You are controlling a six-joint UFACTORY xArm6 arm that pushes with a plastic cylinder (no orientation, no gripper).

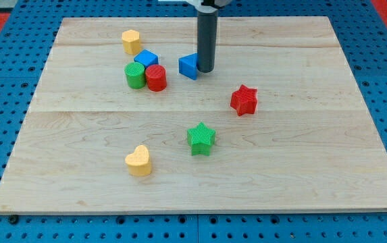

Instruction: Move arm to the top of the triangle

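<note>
Tip: my tip [206, 71] rests on the table [315, 175], touching or just beside the right edge of the blue triangle [188, 66].
Tool: a bare rod with nothing to open or close; it grips nothing.
Triangle: upper middle of the table, slightly left of centre.
Progress: I judge it close but unfinished; my tip is beside the triangle, not above its top side.
Left to do: go round to the far side without shoving it.
Nearby: blue cube [146, 59], green cylinder [135, 75], red cylinder [156, 77] cluster to the left; yellow block [132, 41] beyond.
Elsewhere: red star [244, 100], green star [200, 138], yellow heart [138, 160], all well apart.
Obstacles: none at the top.
</note>
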